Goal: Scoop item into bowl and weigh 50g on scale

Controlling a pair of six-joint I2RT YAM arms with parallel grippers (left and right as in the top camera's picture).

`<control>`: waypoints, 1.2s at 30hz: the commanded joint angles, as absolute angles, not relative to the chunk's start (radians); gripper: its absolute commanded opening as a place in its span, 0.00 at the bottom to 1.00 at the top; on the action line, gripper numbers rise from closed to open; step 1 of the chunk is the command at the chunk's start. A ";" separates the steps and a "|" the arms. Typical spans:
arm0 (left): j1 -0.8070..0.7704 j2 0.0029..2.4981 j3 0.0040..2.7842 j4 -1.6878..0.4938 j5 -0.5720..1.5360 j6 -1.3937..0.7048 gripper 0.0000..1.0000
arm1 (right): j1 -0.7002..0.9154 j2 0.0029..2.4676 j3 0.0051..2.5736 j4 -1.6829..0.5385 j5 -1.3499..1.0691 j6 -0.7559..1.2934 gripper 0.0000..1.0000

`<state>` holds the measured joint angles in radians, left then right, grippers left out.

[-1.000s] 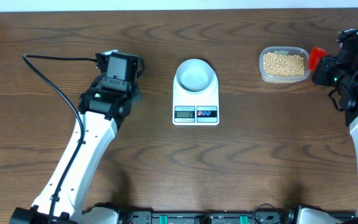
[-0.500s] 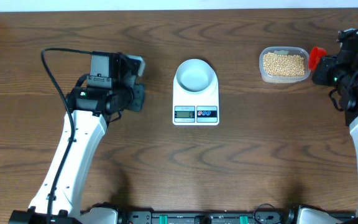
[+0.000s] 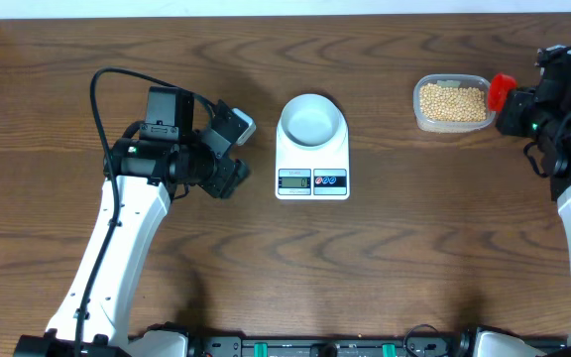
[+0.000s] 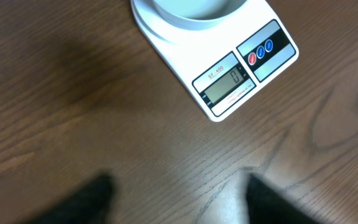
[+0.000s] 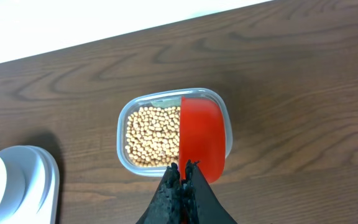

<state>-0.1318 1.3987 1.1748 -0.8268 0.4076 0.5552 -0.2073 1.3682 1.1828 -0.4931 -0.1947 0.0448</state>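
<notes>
Red scoop (image 5: 201, 140) clamped in right jaws above soybeans (image 5: 148, 140); left jaws, newly parted, arrived 9 o'clock of scale (image 3: 312, 161); scooping pending.

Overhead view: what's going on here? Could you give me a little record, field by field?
bowl: empty, sitting on the scale
scale: mid-table, display shows 0
beans: in the clear tub, to the right of the scale
red scoop: gripped by the right tool, at the tub's right end
left tool: open, empty, left of the scale
</notes>
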 commanded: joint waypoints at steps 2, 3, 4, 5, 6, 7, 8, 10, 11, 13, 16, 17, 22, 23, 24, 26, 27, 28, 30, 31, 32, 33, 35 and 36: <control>-0.127 1.390 1.173 -0.828 0.426 0.587 0.89 | -0.204 1.373 1.201 -0.493 -0.217 0.056 0.01; -0.127 1.390 1.173 -0.828 0.426 0.587 0.89 | -0.204 1.373 1.201 -0.494 -0.217 0.059 0.01; -0.127 1.390 1.173 -0.828 0.426 0.587 0.89 | -0.204 1.373 1.201 -0.494 -0.217 0.059 0.01; -0.128 1.390 1.173 -0.828 0.426 0.587 0.89 | -0.204 1.373 1.201 -0.495 -0.217 0.059 0.01; -0.128 1.390 1.172 -0.829 0.426 0.587 0.89 | -0.204 1.373 1.201 -0.495 -0.217 0.059 0.01; -0.127 1.390 1.173 -0.830 0.426 0.587 0.89 | -0.204 1.373 1.201 -0.495 -0.217 0.059 0.01; -0.128 1.390 1.173 -0.830 0.426 0.587 0.89 | -0.204 1.373 1.201 -0.495 -0.217 0.059 0.01; -0.127 1.390 1.173 -0.829 0.426 0.587 0.89 | -0.204 1.373 1.201 -0.494 -0.217 0.059 0.01; -0.128 1.390 1.173 -0.830 0.426 0.587 0.89 | -0.204 1.373 1.201 -0.494 -0.217 0.059 0.01; -0.128 1.390 1.172 -0.826 0.426 0.587 0.89 | -0.204 1.373 1.201 -0.494 -0.217 0.059 0.01; -0.128 1.390 1.172 -0.801 0.432 0.587 0.89 | -0.204 1.373 1.201 -0.495 -0.217 0.059 0.01; -0.128 1.390 1.173 -0.794 0.443 0.588 0.89 | -0.204 1.373 1.201 -0.495 -0.217 0.059 0.01; -0.127 1.390 1.172 -0.794 0.598 0.720 0.89 | -0.204 1.373 1.201 -0.495 -0.217 0.059 0.01; -0.127 1.390 1.172 -0.794 0.598 0.722 0.89 | -0.204 1.373 1.201 -0.497 -0.217 0.059 0.01; -0.127 1.390 1.172 -0.796 0.597 0.723 0.89 | -0.204 1.373 1.201 -0.499 -0.217 0.059 0.01; -0.127 1.390 1.172 -0.807 0.599 0.748 0.89 | -0.204 1.373 1.201 -0.502 -0.217 0.059 0.01; -0.128 1.390 1.172 -0.812 0.599 0.765 0.89 | -0.204 1.373 1.201 -0.502 -0.217 0.059 0.01; -0.127 1.390 1.172 -0.814 0.599 0.775 0.89 | -0.204 1.373 1.201 -0.502 -0.217 0.059 0.01; -0.127 1.390 1.172 -0.814 0.599 0.786 0.89 | -0.204 1.373 1.201 -0.501 -0.217 0.059 0.01; -0.127 1.390 1.172 -0.814 0.599 0.794 0.89 | -0.204 1.373 1.201 -0.502 -0.217 0.059 0.01; -0.127 1.390 1.172 -0.813 0.599 0.802 0.89 | -0.204 1.373 1.201 -0.502 -0.217 0.060 0.01; -0.127 1.390 1.172 -0.805 0.595 0.815 0.89 | -0.204 1.373 1.201 -0.502 -0.217 0.067 0.01; -0.127 1.390 1.172 -0.777 0.591 0.815 0.89 | -0.204 1.373 1.201 -0.501 -0.217 0.067 0.01; -0.127 1.390 1.172 -0.762 0.591 0.813 0.89 | -0.203 1.373 1.201 -0.502 -0.217 0.067 0.01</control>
